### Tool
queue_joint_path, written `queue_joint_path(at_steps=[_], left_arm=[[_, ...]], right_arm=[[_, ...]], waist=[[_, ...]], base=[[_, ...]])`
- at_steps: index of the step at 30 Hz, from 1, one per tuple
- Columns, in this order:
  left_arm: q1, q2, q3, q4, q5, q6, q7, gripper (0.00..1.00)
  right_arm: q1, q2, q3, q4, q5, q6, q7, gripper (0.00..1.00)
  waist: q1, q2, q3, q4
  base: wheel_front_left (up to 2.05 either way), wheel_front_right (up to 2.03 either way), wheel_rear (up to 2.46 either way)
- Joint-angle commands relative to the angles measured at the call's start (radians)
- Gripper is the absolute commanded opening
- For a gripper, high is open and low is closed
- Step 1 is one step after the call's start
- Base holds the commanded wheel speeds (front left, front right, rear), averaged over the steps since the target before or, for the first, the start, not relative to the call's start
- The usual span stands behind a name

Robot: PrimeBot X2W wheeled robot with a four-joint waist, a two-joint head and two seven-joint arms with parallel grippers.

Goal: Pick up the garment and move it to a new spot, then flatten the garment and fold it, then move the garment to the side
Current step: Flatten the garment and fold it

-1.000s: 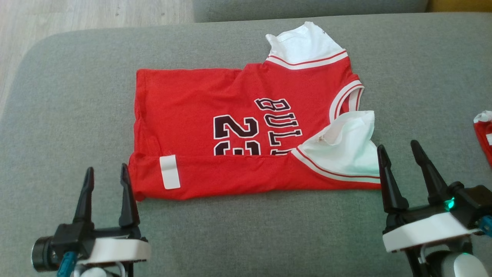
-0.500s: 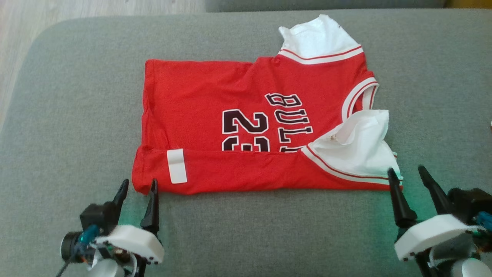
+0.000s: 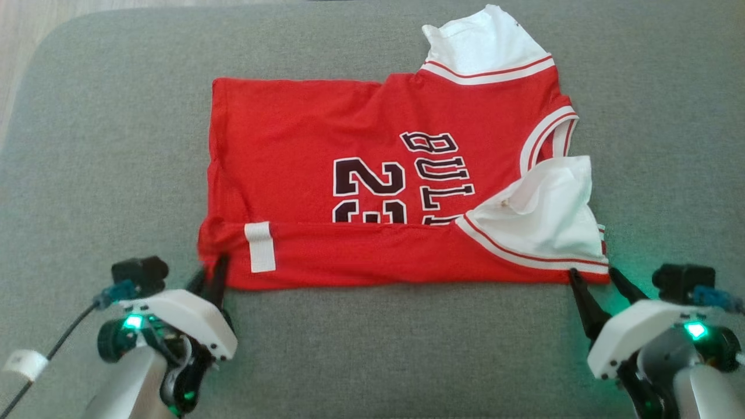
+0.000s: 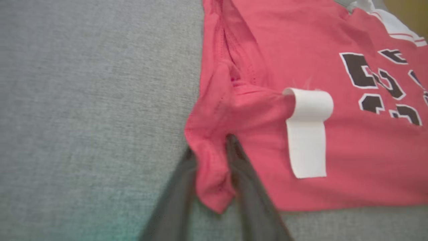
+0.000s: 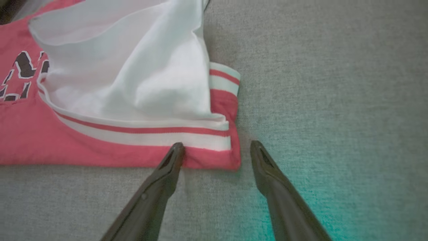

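Closest to me, my left gripper (image 3: 208, 272) has its two dark fingers on either side of the near left corner of the jersey (image 3: 326, 145). The red cloth is bunched up between them, so I read it as pinching that corner, though I can't judge how firm the hold is. My right gripper (image 5: 217, 144) is spread wide at the near right corner. One fingertip touches the red hem edge and the other rests on the bare sofa cushion (image 3: 116, 145) just beside it, so nothing is gripped on that side yet.

The jersey lies straight ahead of both claws with its long axis running left to right — bottom hem on my left, neck and armholes on my right. Each arm sits at its own near corner. The near edge is a strip already folded over, with a white label (image 3: 259, 247) close to the left claw.

A loose white flap (image 3: 541, 221) puffs up just beyond the right claw and may flop when lifted. Another white flap (image 3: 477, 43) sticks out at the far edge. I see nothing blocking the way beyond — only cushion.
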Motion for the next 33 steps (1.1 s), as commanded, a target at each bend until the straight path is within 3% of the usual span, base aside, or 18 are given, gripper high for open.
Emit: queue_joint_path(at_steps=[1, 2, 6, 10, 20, 26, 27, 28, 33], left_arm=[[0.003, 0.013, 0.01, 0.016, -0.014, -0.013, 0.036, 0.0], [0.001, 0.017, 0.008, 0.011, -0.013, -0.016, 0.034, 0.0], [0.009, 0.033, 0.022, -0.046, -0.009, -0.016, -0.009, 0.0], [0.043, 0.056, 0.044, -0.158, -0.003, 0.012, -0.043, 0.0], [0.255, 0.12, 0.083, -0.454, -0.021, 0.13, 0.028, 0.0], [0.408, 0.122, 0.089, -0.549, -0.051, 0.199, 0.078, 0.0], [0.429, 0.106, 0.081, -0.55, -0.056, 0.209, 0.076, 0.89], [0.434, 0.097, 0.076, -0.545, -0.057, 0.21, 0.07, 1.0], [0.428, 0.059, 0.071, -0.481, -0.016, 0.225, -0.029, 1.0]], right_arm=[[-0.033, -0.005, 0.034, -0.015, 0.015, -0.001, 0.024, 0.67], [-0.039, -0.004, 0.038, -0.015, 0.023, -0.001, 0.033, 0.0], [-0.044, -0.006, 0.034, -0.041, 0.046, -0.001, 0.028, 0.0], [-0.012, -0.004, 0.01, -0.112, 0.057, -0.001, 0.027, 0.0], [0.187, 0.03, -0.056, -0.325, 0.055, -0.001, 0.142, 0.0], [0.309, 0.048, -0.066, -0.389, 0.072, -0.001, 0.205, 0.0], [0.325, 0.05, -0.057, -0.385, 0.08, -0.001, 0.213, 0.65], [0.327, 0.051, -0.053, -0.381, 0.081, -0.001, 0.211, 1.0], [0.312, 0.052, -0.037, -0.363, 0.083, -0.001, 0.142, 1.0]], waist=[[0.0001, -0.0001, 0.001, 0.0], [0.0001, -0.0001, 0.001, 0.0], [0.0001, -0.0001, -0.01, 0.005], [0.0001, -0.0001, -0.032, 0.014], [0.0001, -0.0001, -0.103, 0.012], [0.0001, -0.0001, -0.138, -0.001], [0.0001, -0.0001, -0.145, -0.002], [0.0001, -0.0001, -0.148, -0.002], [0.0001, -0.0001, -0.163, -0.004]], base=[[0.0, 0.0, 0.0], [0.0, 0.0, 0.0], [0.0, 0.0, 0.0], [0.0, 0.0, 0.0], [0.0, 0.0, 0.0], [0.0, 0.0, 0.0], [0.0, 0.0, 0.0], [0.0, 0.0, 0.0], [0.0, 0.0, 0.0]])
